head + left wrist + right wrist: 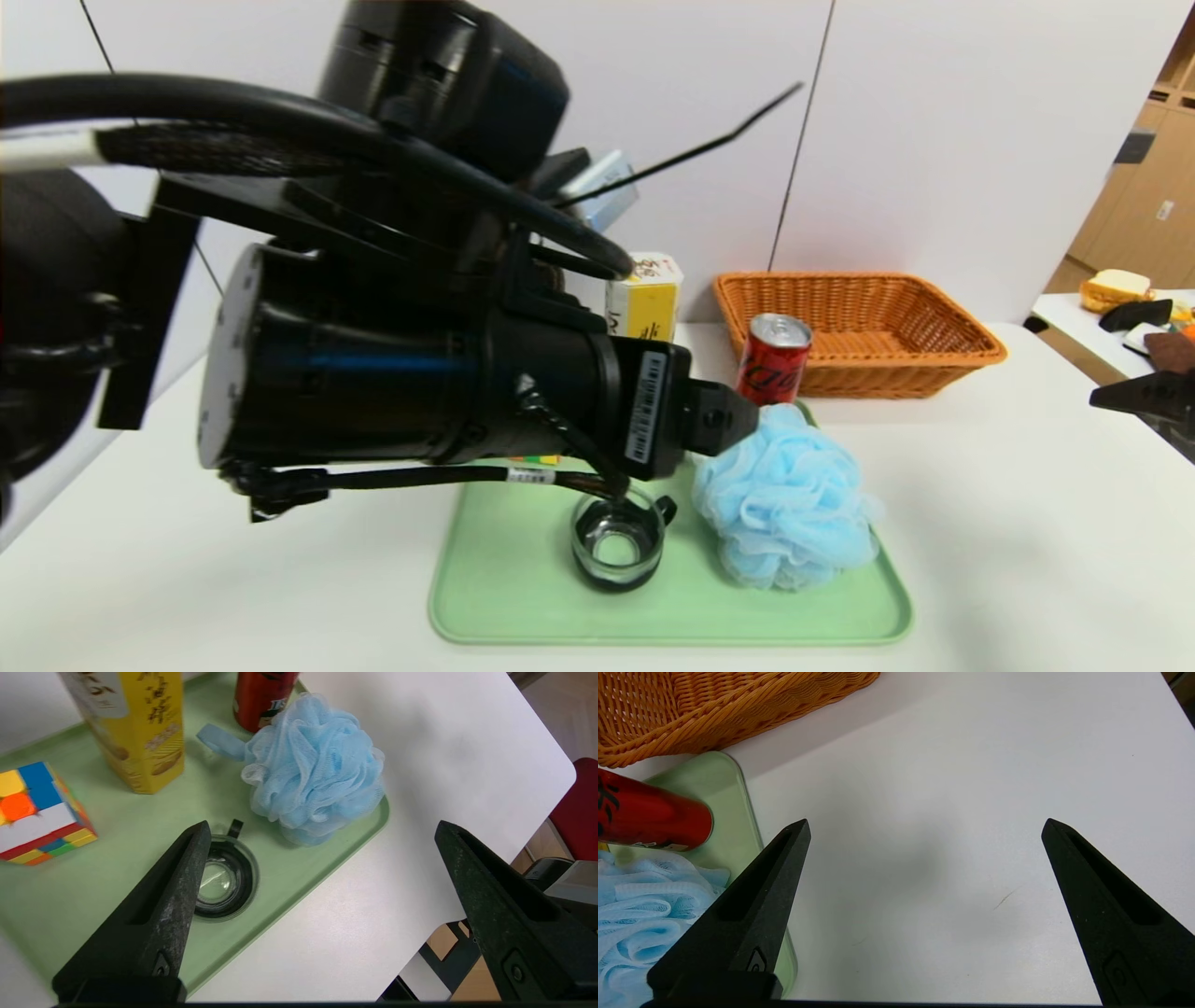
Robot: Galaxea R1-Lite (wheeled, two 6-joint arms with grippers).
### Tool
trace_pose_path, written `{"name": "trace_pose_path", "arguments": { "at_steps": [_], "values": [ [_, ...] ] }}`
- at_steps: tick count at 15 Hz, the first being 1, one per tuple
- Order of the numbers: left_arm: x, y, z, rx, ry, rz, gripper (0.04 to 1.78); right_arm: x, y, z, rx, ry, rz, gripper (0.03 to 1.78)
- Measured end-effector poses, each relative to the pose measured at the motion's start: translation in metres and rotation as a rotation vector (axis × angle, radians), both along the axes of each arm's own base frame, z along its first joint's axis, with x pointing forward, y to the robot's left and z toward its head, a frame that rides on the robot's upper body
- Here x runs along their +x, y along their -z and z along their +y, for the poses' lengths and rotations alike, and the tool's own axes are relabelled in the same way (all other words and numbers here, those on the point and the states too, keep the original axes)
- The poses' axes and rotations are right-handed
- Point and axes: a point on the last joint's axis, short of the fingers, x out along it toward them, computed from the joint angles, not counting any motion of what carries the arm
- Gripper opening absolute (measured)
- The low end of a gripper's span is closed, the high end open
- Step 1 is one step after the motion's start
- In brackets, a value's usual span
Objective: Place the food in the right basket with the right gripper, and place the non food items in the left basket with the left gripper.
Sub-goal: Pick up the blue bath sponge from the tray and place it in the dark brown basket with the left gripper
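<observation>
On the green tray (504,597) stand the clear glass mug (616,546), the light blue bath sponge (784,504), the red can (773,359) and the yellow carton (644,299). The left wrist view shows the puzzle cube (37,812), carton (135,728), can (261,695), sponge (313,765) and mug (224,877). My left gripper (322,828) is open and empty, high above the tray's edge beside the mug. My right gripper (924,826) is open and empty over bare table right of the tray. The orange-tan basket (854,331) is empty. The cup and dark basket are hidden.
My left arm (401,373) fills the left half of the head view and hides the table's back left part. The basket's corner (691,714), can (649,816) and sponge (640,914) show in the right wrist view. A side table with clutter (1130,299) stands far right.
</observation>
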Motion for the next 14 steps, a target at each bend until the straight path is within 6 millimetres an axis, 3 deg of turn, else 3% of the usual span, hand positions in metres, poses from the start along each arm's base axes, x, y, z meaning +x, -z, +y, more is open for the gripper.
{"name": "trace_pose_path", "arguments": {
  "at_steps": [3, 14],
  "values": [
    [0.002, 0.011, -0.03, 0.034, 0.026, 0.014, 1.69, -0.002, 0.002, 0.0, 0.009, -0.003, 0.003, 1.71],
    [0.016, 0.046, -0.106, 0.128, -0.032, 0.021, 1.69, -0.006, 0.016, 0.001, 0.038, -0.029, 0.044, 1.71]
  ]
}}
